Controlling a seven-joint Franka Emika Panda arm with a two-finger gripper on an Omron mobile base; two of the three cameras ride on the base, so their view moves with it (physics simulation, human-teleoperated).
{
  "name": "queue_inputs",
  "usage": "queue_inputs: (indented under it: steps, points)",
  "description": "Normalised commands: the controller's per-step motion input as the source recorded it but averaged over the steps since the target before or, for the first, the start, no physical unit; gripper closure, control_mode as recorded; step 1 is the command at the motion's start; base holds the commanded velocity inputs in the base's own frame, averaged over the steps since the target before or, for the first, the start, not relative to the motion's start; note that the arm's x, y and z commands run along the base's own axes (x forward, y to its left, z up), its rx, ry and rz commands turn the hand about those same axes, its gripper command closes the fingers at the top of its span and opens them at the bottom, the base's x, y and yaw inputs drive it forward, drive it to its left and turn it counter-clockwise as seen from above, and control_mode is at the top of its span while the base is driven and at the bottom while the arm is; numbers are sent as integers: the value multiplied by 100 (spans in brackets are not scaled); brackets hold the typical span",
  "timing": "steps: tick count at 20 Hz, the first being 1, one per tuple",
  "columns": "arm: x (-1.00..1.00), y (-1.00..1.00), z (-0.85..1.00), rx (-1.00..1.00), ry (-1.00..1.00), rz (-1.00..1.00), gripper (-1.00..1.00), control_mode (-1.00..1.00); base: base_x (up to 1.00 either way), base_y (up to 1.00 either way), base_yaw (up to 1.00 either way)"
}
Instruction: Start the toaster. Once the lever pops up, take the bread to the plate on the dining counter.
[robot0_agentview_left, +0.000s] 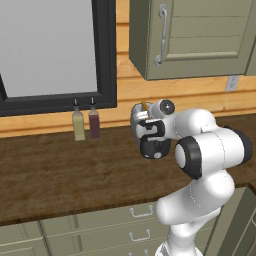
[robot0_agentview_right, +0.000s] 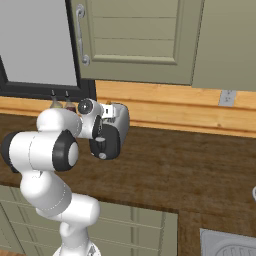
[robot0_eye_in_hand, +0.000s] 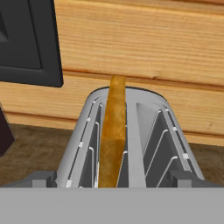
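The silver-grey toaster (robot0_eye_in_hand: 131, 131) stands on the dark wood worktop against the wooden wall, its black end panel (robot0_agentview_left: 151, 142) with a pale round dial facing me. The bread (robot0_eye_in_hand: 113, 131) stands upright in the left slot, and its golden crust pokes out of the top (robot0_agentview_left: 144, 105). My gripper (robot0_eye_in_hand: 113, 180) hovers open just above the toaster's near end, with one fingertip (robot0_eye_in_hand: 41, 178) on either side of the slots and nothing between them. The lever is too small to make out on the panel. The plate and the dining counter are out of view.
Two bottles (robot0_agentview_left: 78, 125) (robot0_agentview_left: 94, 122) stand left of the toaster under a black-framed window (robot0_agentview_left: 105, 55). A wall cabinet (robot0_agentview_left: 195, 35) hangs above. A sink corner (robot0_agentview_right: 227, 245) lies at the far right, and a wall outlet (robot0_agentview_right: 227, 97) is behind it.
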Motion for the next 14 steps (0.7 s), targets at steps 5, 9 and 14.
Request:
queue_inputs:
  steps: [5, 9, 14]
  points:
    - [0, 0, 0, 0, 0, 0, -100, -100, 0, 0, 0]
    - [0, 0, 0, 0, 0, 0, -100, -100, 0, 0, 0]
    - [0, 0, 0, 0, 0, 0, -100, -100, 0, 0, 0]
